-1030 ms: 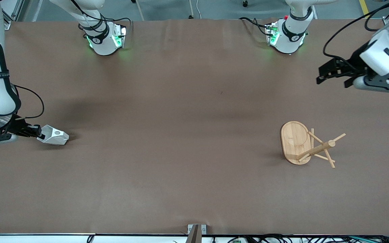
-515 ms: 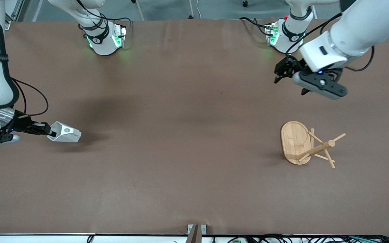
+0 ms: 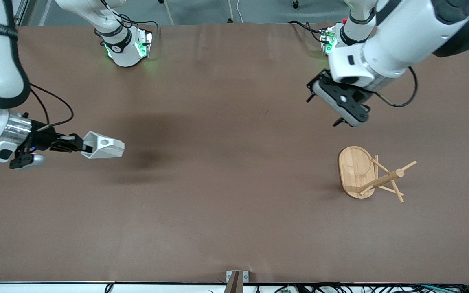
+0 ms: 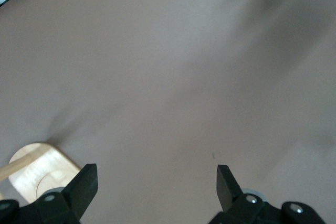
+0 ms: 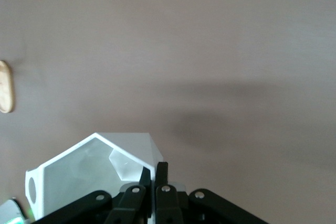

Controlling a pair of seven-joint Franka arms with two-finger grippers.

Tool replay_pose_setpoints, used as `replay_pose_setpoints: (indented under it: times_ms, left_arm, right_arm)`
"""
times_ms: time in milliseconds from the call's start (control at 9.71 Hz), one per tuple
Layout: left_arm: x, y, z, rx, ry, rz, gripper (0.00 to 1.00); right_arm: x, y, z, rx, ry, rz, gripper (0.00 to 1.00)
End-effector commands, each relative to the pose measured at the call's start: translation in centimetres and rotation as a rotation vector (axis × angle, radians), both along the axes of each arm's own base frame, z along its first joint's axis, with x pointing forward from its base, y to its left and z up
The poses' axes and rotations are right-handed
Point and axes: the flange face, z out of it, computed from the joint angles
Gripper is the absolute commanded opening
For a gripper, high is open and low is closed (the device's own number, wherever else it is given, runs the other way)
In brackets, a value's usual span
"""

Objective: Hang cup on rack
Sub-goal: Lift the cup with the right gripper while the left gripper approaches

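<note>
My right gripper (image 3: 84, 147) is shut on the rim wall of the white faceted cup (image 3: 105, 145) and holds it in the air over the table toward the right arm's end. In the right wrist view the cup (image 5: 89, 174) shows its open mouth, with the right gripper (image 5: 154, 170) pinching its wall. The bamboo rack (image 3: 381, 179) sits toward the left arm's end, its oval base (image 3: 354, 167) showing and its post with pegs slanting away from it. My left gripper (image 3: 325, 109) hangs open and empty over bare table near the rack; the left wrist view shows its gripper (image 4: 156, 177) and the rack's base (image 4: 34, 163).
Brown table cover (image 3: 226, 183) all around. The two arm bases (image 3: 126, 47) stand at the table's edge farthest from the front camera. A small metal bracket (image 3: 236, 276) sits at the near edge.
My right gripper has lifted the cup and carried it toward the table's middle. My left arm has swung in from the table's end to over the table near the rack.
</note>
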Motion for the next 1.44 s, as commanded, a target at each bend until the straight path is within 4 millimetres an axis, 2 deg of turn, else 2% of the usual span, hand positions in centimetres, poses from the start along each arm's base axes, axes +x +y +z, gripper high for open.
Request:
replay_pose_setpoints:
  times_ms: [0,103,412,515,618,824,927,1339]
  left_arm:
    - [-1.0,-2.9,-3.0,-0.002,-0.037,-0.129,1.00]
    - [-1.7,-4.4,-3.3,-0.015,-0.072,-0.190,1.00]
    - [-5.4,-9.7,-3.9,-0.047,-0.112,-0.294,1.00]
    - [-6.6,-11.3,-3.7,-0.057,-0.118,-0.327,1.00]
    - [-7.2,-12.2,-3.5,-0.069,-0.129,-0.339,1.00]
    - [-8.1,-13.5,-3.2,-0.096,-0.143,-0.355,0.97]
    - [-8.4,-13.9,-3.2,-0.098,-0.144,-0.362,0.97]
    - [-9.2,-14.9,-2.8,-0.108,-0.162,-0.380,0.97]
  right_arm:
    - [0.5,6.1,2.9,0.032,-0.010,0.033,0.00]
    - [0.5,7.6,3.3,0.110,-0.011,0.020,0.00]
    - [-1.0,17.0,4.5,0.314,0.008,0.088,0.00]
    - [-1.4,18.8,4.3,0.346,0.018,0.109,0.00]
    - [-1.6,20.1,3.9,0.379,0.036,0.113,0.00]
    - [-2.6,24.0,3.9,0.514,0.082,0.120,0.00]
    - [-3.3,25.6,3.7,0.524,0.095,0.149,0.00]
    - [-5.3,29.3,3.6,0.567,0.140,0.202,0.02]
